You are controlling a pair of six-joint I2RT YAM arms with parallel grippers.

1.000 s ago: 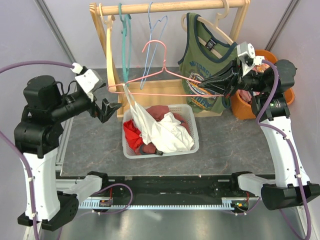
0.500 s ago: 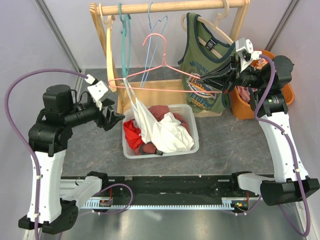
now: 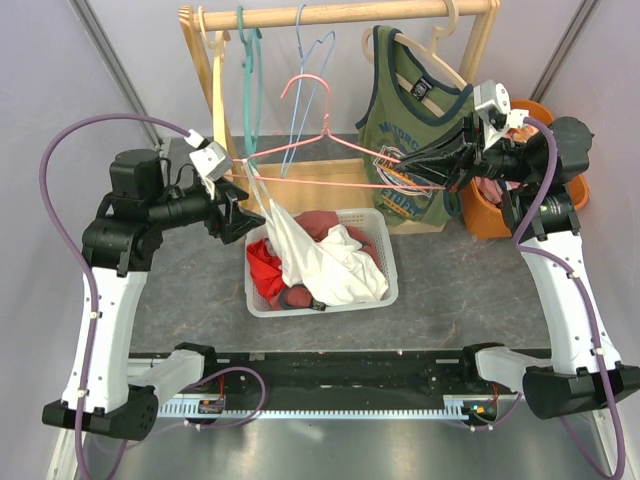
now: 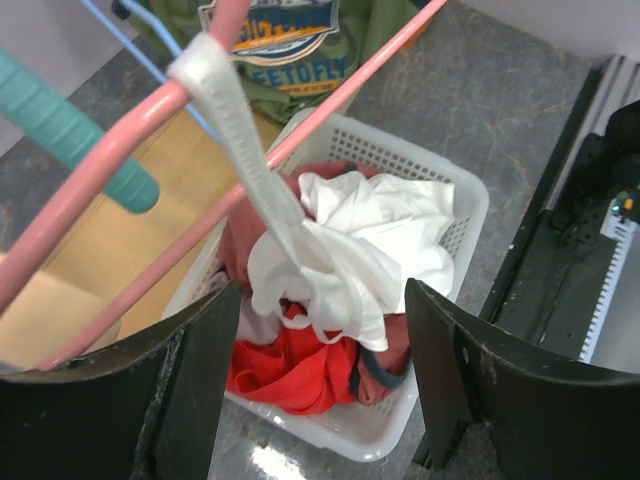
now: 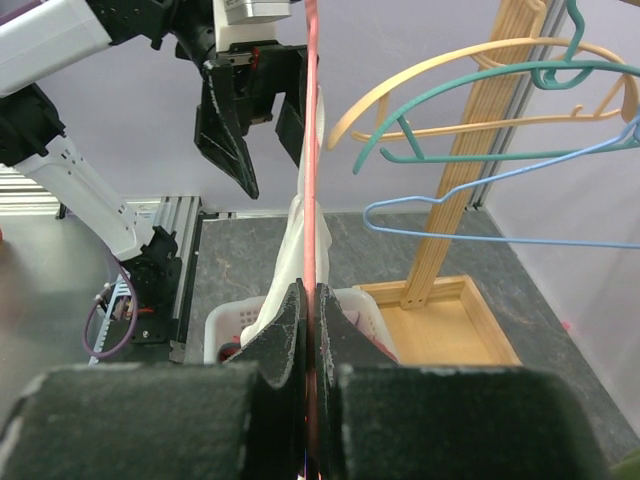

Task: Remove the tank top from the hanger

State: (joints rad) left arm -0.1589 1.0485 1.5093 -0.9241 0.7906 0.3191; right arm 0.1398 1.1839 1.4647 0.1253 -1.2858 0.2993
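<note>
white tank top (image 3: pixel 320 260) mostly in basket (image 3: pixel 393 275), one strap (image 4: pixel 245 150) left on pink hanger (image 5: pixel 311 150) clenched by right tool (image 3: pixel 387 160); left tool (image 3: pixel 248 212) spread wide just short of strap, not gripping

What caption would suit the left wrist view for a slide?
Open left gripper facing the white tank top, which lies in the basket with one strap over the pink hanger.

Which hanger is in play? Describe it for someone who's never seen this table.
Look at the wooden rack at the back. Just before it, over the white basket, the right hand pinches one hanger off the rod. It is the only pink one, with a white strap looped over its end.
</note>
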